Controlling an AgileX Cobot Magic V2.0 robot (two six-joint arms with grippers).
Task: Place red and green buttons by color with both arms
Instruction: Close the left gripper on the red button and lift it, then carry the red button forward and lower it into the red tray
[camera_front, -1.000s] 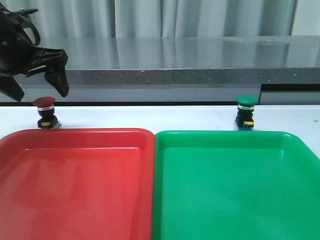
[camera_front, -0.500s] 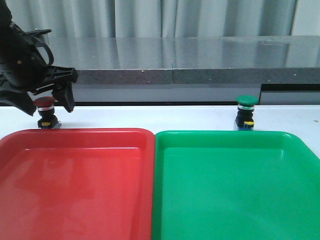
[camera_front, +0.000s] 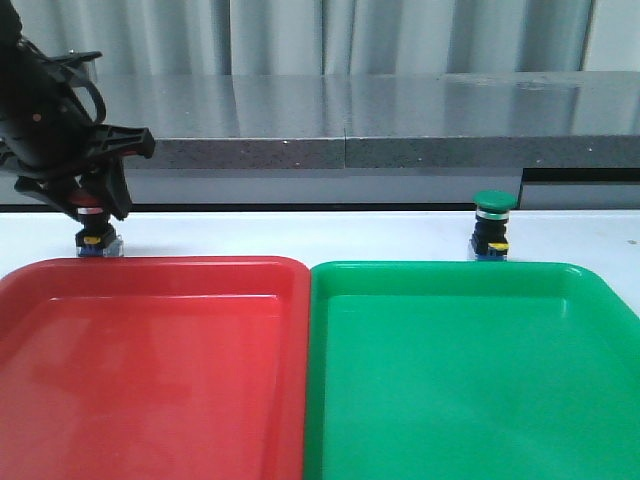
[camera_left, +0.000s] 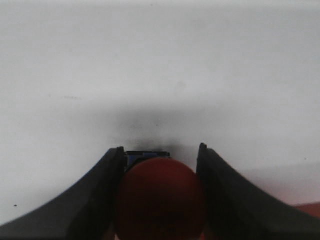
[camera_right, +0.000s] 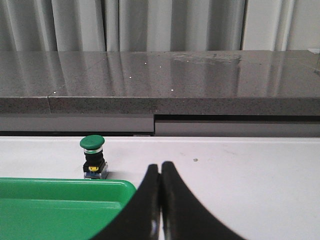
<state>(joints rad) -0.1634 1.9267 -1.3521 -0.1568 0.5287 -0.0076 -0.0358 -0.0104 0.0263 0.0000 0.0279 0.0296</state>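
Note:
The red button (camera_front: 96, 240) stands on the white table just behind the red tray's far left rim. My left gripper (camera_front: 95, 208) has come down over it, and its fingers press both sides of the red cap. In the left wrist view the cap (camera_left: 160, 200) fills the gap between the fingers of the left gripper (camera_left: 160, 150). The green button (camera_front: 491, 225) stands upright behind the green tray, untouched. In the right wrist view it (camera_right: 93, 156) is well ahead of my right gripper (camera_right: 160, 167), which is shut, empty and out of the front view.
The red tray (camera_front: 150, 268) and the green tray (camera_front: 450, 272) lie side by side at the front, both without buttons. The green tray's corner (camera_right: 60, 200) is beside my right fingers. A grey stone ledge (camera_front: 380, 120) runs behind the table.
My left gripper came down from above and to the left onto the red button, and its fingers closed in on the cap. The green button has not moved.

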